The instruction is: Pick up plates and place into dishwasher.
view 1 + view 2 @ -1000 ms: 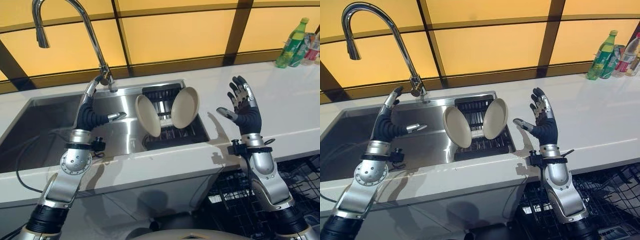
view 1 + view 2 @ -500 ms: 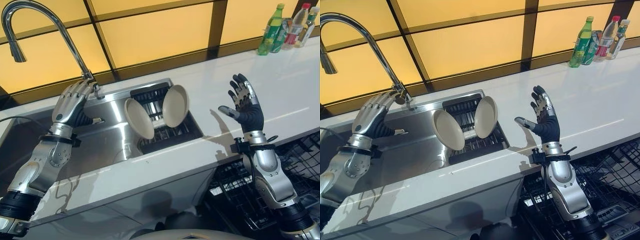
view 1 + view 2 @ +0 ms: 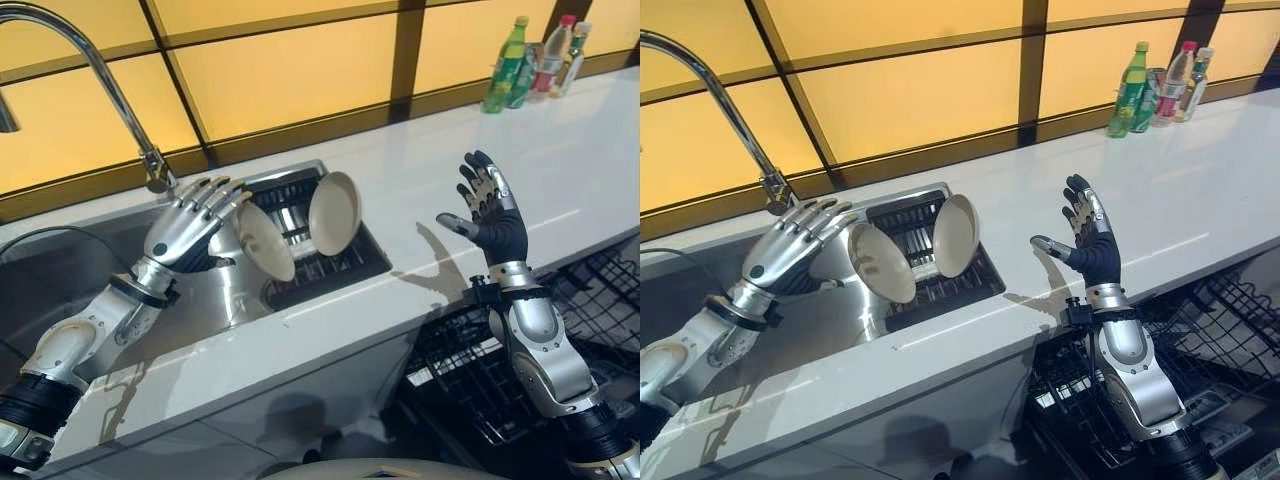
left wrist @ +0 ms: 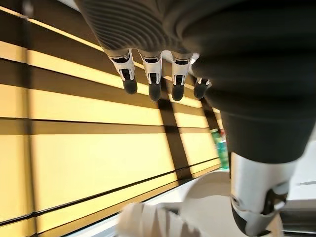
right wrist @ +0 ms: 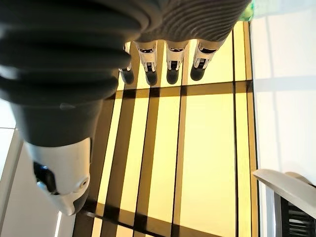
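Two cream plates stand on edge in a dark rack (image 3: 330, 262) in the sink: the left plate (image 3: 268, 243) and the right plate (image 3: 334, 212). My left hand (image 3: 190, 225) hovers open just left of the left plate, fingers spread toward it, not touching. My right hand (image 3: 492, 215) is raised open above the white counter, to the right of the sink, holding nothing. The left wrist view shows a plate (image 4: 207, 197) past the straight fingers (image 4: 153, 86). A plate's rim (image 5: 286, 185) appears in the right wrist view.
A curved chrome faucet (image 3: 110, 90) rises behind the sink (image 3: 60, 290). Bottles (image 3: 505, 70) stand at the counter's far right. The white counter (image 3: 560, 170) runs to the right. The open dishwasher's black wire rack (image 3: 480, 370) lies below my right arm.
The camera has swung right. My left hand has moved from near the faucet base toward the left plate, fingers spread. My right hand has stayed raised and open.
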You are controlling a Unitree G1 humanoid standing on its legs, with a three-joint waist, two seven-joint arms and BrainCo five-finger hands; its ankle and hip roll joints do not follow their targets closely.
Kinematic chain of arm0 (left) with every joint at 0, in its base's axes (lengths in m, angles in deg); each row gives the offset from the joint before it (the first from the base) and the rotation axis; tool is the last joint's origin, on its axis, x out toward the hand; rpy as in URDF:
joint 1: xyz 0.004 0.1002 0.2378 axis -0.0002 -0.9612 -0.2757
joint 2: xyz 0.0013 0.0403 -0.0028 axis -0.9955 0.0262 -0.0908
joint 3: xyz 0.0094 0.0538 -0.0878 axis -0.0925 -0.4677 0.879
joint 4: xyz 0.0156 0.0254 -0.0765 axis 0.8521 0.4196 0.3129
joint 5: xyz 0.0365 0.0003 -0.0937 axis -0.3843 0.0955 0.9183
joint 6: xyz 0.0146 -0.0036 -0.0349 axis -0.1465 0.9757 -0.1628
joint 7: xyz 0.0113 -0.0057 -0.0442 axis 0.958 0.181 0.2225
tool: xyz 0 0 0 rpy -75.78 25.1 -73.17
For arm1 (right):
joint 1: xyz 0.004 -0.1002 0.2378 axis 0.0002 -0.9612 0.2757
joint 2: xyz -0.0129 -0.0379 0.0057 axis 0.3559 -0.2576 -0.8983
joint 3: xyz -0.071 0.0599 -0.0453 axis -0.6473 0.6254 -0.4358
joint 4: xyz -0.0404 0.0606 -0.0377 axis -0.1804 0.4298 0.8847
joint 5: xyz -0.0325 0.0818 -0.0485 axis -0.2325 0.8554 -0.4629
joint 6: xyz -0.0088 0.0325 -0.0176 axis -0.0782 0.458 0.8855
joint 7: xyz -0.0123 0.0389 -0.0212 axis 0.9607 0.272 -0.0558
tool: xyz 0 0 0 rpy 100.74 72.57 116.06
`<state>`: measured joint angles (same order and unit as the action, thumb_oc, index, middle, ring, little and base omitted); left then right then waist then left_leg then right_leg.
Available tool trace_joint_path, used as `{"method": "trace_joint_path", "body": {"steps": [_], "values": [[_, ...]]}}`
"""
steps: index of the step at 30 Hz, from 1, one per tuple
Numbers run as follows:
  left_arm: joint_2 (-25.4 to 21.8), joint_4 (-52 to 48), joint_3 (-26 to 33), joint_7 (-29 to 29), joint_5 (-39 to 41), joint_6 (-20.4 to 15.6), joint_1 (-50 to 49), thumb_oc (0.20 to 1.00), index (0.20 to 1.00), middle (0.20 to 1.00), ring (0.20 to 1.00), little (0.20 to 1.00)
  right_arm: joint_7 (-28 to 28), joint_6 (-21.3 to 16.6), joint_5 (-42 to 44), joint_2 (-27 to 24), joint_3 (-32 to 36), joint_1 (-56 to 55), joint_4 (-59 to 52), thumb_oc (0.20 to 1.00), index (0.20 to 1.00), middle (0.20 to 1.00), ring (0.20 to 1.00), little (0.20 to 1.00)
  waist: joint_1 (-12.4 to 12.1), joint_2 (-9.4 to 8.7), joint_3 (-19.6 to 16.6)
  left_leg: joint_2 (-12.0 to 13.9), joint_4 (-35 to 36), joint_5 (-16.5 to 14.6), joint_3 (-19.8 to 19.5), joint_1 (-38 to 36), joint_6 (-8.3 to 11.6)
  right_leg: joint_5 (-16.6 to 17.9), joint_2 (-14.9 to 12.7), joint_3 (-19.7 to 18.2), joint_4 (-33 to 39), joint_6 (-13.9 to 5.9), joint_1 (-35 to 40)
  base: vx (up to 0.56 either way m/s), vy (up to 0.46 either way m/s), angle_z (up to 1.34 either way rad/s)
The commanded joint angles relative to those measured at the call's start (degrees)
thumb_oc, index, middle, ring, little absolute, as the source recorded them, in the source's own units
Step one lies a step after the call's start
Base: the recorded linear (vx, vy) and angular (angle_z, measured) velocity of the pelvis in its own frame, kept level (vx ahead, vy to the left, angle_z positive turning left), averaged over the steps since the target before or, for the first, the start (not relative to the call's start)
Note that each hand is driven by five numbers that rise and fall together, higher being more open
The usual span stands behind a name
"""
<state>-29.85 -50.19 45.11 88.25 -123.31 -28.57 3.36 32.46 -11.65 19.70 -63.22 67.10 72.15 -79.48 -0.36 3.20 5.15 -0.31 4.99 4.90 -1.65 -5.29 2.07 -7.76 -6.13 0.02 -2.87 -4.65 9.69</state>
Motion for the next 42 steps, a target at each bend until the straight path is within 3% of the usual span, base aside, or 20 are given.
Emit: {"method": "trace_joint_path", "body": {"steps": [1, 7, 19, 20, 21, 28, 32, 42], "values": [[-3.52, -0.29, 0.22, 3.00, -3.11, -1.28, 6.36, 1.000, 1.000, 1.000, 1.000, 1.000, 0.77, -2.19, 1.80, -2.58, 2.56, 0.82, -2.25, 1.000, 1.000, 1.000, 1.000, 1.000, 0.32, -1.87, 0.17, -1.29, -7.49, -10.99, -0.46, -0.69, -2.45, 9.35, -2.96, -2.15, 0.26, -4.43, -10.06, 0.00, 0.000, 0.00], [-4.49, 1.98, -3.55, 3.36, -4.98, 0.45, 9.38, 1.000, 1.000, 1.000, 1.000, 1.000, 0.51, -2.43, 2.38, -3.23, 2.67, 1.20, -1.66, 1.000, 1.000, 1.000, 1.000, 1.000, 0.90, -1.96, 2.25, -2.01, -8.73, -11.63, -0.34, 0.11, -3.16, 9.89, -3.48, -3.53, -0.48, -5.39, -10.79, 0.04, 0.008, -0.08], [-5.08, 7.11, -8.51, -5.42, -7.01, 3.54, 8.26, 1.000, 1.000, 1.000, 1.000, 1.000, 0.71, -1.88, 2.25, -3.22, 2.78, -0.60, -1.05, 1.000, 1.000, 1.000, 1.000, 1.000, 1.40, -1.77, 3.61, -2.28, -10.26, -11.97, 0.09, -0.19, -3.68, 10.32, -3.92, -4.89, 0.18, -6.52, -8.55, 0.08, 0.000, -0.05], [-5.29, 7.34, -8.58, -5.88, -7.03, 4.02, 7.98, 0.849, 0.849, 0.849, 0.849, 0.849, 0.70, -1.77, 2.11, -3.15, 2.67, -0.67, -0.90, 1.000, 1.000, 1.000, 1.000, 1.000, 1.30, -1.76, 3.69, -2.32, -10.28, -11.91, -0.01, -0.23, -3.73, 10.35, -3.94, -4.96, 0.29, -6.58, -8.32, 0.07, 0.002, -0.07], [-5.41, 7.70, -8.42, -6.17, -7.15, 4.38, 7.63, 0.617, 0.617, 0.617, 0.617, 0.617, 0.88, -1.81, 2.04, -3.11, 2.70, -0.83, -0.81, 1.000, 1.000, 1.000, 1.000, 1.000, 1.23, -1.78, 3.76, -2.32, -10.42, -11.87, -0.04, -0.16, -3.73, 10.35, -3.98, -5.00, 0.37, -6.63, -8.11, 0.06, -0.001, -0.03], [-5.61, 9.74, -6.97, -7.60, -9.50, 6.40, 5.22, 0.200, 0.200, 0.200, 0.200, 0.200, 1.82, -1.99, 2.19, -2.73, 3.12, -2.01, -0.69, 1.000, 1.000, 1.000, 1.000, 1.000, 0.86, -1.98, 3.78, -2.13, -10.70, -11.71, -0.02, -0.26, -3.79, 10.21, -4.15, -4.79, 0.96, -6.81, -6.94, 0.04, -0.001, -0.05], [-6.23, 9.06, -5.71, -7.34, -10.03, 7.33, 3.80, 0.200, 0.200, 0.200, 0.200, 0.200, 1.83, -1.33, 2.41, -2.65, 3.21, -2.66, -1.08, 1.000, 1.000, 1.000, 1.000, 1.000, 0.50, -1.87, 3.16, -2.25, -10.59, -11.67, -0.23, -0.64, -3.78, 10.01, -4.28, -4.30, 1.14, -6.87, -6.25, 0.05, 0.013, -0.01], [-6.13, 10.13, -4.67, -0.40, -11.37, 13.20, 5.26, 0.200, 0.200, 0.200, 0.200, 0.200, 1.89, -1.07, 2.49, -2.26, 2.12, -3.18, -0.77, 1.000, 1.000, 1.000, 1.000, 1.000, 0.42, -2.30, 3.05, -1.92, -10.43, -11.29, -0.60, -1.22, -3.52, 9.90, -4.23, -4.09, 0.85, -6.84, -5.68, 0.01, 0.005, 0.00]]}}
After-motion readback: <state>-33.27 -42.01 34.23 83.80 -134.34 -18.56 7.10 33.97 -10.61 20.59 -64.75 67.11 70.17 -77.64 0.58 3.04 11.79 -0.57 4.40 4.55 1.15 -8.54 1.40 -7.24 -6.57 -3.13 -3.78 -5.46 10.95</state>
